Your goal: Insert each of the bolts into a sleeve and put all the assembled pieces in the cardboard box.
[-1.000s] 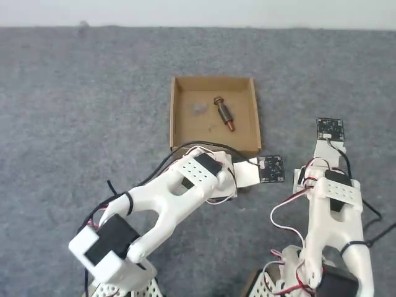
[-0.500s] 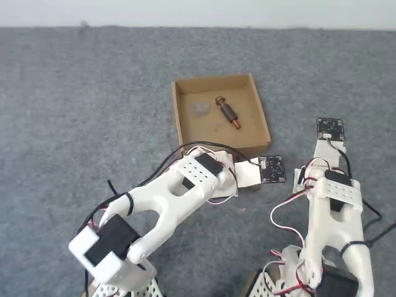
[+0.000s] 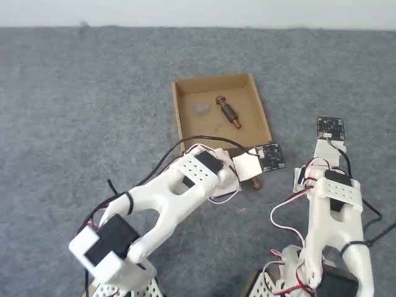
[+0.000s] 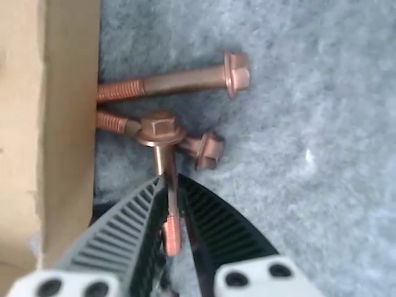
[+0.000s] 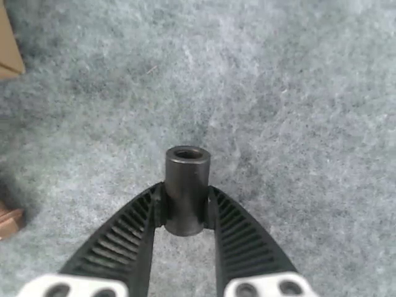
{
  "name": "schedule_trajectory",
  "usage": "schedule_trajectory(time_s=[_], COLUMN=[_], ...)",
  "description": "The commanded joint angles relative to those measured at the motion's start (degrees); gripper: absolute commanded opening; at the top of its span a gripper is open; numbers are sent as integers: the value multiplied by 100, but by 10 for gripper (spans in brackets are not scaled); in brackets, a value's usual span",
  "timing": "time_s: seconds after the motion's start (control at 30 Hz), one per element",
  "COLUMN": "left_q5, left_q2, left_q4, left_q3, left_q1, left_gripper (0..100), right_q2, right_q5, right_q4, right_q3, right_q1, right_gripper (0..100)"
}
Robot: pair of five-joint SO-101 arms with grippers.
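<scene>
While L gripper (image 4: 168,182) pinches bolt (image 4: 159,129), R gripper (image 5: 184,192) pinches sleeve (image 5: 187,166).

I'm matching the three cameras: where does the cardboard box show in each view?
High view: cardboard box open at mid-table beyond both arms, an assembled piece inside.
Left wrist view: its side, with the loose bolts pointing threads-first at it.
Right wrist view: a brown corner far past the held sleeve.
Shared landmark: copper bolts lying by the box.
</scene>
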Motion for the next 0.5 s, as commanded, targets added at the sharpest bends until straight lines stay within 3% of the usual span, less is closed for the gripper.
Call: schedule_trajectory(time_s=[0.0,0.2,0.47], left_q5=[88,97,97], left_q2=[-492,-484,-484], left_q4=[-53,-703,-774], left_q3=[-321,-13,4], left_q1=[18,0,-246], left_gripper=[24,76,83], right_q2=[-268,-268,-268], right_q5=[0,0,0], right_q4=[-92,-92,-92], right_q3=[-26,-26,-26], right_q1=[-75,-75,-75], right_gripper=[7,7,7])
